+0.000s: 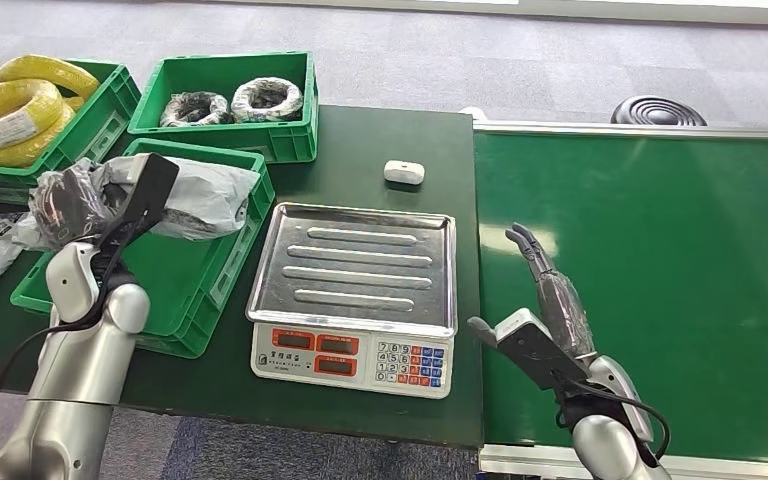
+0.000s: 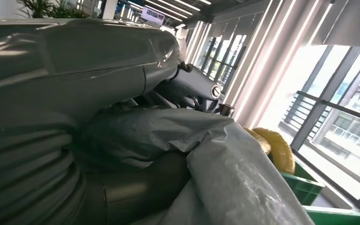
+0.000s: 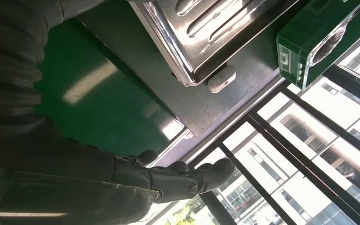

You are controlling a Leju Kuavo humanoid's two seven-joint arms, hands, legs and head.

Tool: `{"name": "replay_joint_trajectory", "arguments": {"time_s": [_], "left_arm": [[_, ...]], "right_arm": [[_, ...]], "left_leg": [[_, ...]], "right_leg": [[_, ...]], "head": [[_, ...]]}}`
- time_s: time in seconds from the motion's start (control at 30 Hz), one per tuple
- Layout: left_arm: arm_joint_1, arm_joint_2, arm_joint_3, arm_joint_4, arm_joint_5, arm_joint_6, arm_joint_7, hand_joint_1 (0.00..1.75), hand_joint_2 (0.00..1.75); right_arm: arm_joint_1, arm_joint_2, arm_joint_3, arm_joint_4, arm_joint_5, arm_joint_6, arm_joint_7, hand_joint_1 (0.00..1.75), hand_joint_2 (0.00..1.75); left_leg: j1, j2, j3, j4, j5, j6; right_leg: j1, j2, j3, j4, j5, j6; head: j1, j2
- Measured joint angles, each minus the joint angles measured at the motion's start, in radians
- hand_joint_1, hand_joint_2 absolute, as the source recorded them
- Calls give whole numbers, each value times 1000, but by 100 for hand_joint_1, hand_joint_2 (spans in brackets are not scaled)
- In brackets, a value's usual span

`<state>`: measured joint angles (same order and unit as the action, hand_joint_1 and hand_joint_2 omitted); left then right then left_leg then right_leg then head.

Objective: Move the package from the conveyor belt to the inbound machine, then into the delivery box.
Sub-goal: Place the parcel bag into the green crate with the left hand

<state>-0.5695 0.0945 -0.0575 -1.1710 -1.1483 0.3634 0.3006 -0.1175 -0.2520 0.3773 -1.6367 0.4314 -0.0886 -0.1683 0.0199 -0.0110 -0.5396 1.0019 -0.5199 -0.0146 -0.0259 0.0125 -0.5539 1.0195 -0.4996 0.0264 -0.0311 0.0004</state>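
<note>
We hold the grey package (image 1: 200, 195) in our left hand (image 1: 90, 205) over the green box (image 1: 185, 300) at the table's left edge | it looks soft, light, slippery; grab a bunched fold | our right hand (image 1: 545, 300) is flat, holding nothing, over the belt (image 1: 660, 250) beside the scale (image 1: 360, 265)

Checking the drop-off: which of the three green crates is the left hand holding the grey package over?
The nearest green crate, beside the scale; left hand holds the grey package there. The far two hold yellow and black-white coils.

crumpled grey package (image 1: 195, 198) held over the green delivery box (image 1: 222, 275).
</note>
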Motion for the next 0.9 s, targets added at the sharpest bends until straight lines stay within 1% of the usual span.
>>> {"name": "replay_joint_trajectory", "arguments": {"time_s": [0.07,0.27,0.5,0.6,0.73,0.83,0.9], "left_arm": [[16,4,22,0,-14,-12,5,0,175],[65,14,79,-25,-25,-36,12,0,175],[102,21,133,-93,109,-36,-43,0,175],[118,17,144,-140,275,-38,-124,0,175],[179,9,137,-297,565,-74,-250,0,175],[268,11,122,-455,765,-122,-361,0,175],[360,12,117,-571,891,-153,-459,0,175]], "right_arm": [[0,1,2,1,-1,3,1,0,175],[-1,3,7,7,-2,19,3,0,175],[10,18,4,7,15,33,15,0,175],[26,24,-3,6,28,38,19,0,175],[75,27,-29,3,44,46,11,0,175],[122,28,-57,-4,20,53,-8,0,175],[165,29,-79,-13,-27,61,-24,0,175]], "left_leg": [[0,0,0,0,0,0],[0,0,-1,0,0,0],[0,0,0,0,0,0],[0,0,0,0,0,0],[0,0,-1,0,0,0],[0,1,-1,0,-1,0],[0,1,-1,0,-2,-1]], "right_leg": [[0,0,0,0,0,0],[0,0,0,0,0,0],[0,0,0,0,0,0],[0,0,-1,0,0,0],[0,0,-1,0,0,0],[0,0,-1,-1,-1,0],[0,0,-2,-1,-1,0]], "head": [[0,0],[0,0],[0,0],[0,0],[0,0],[0,0],[0,0]]}}
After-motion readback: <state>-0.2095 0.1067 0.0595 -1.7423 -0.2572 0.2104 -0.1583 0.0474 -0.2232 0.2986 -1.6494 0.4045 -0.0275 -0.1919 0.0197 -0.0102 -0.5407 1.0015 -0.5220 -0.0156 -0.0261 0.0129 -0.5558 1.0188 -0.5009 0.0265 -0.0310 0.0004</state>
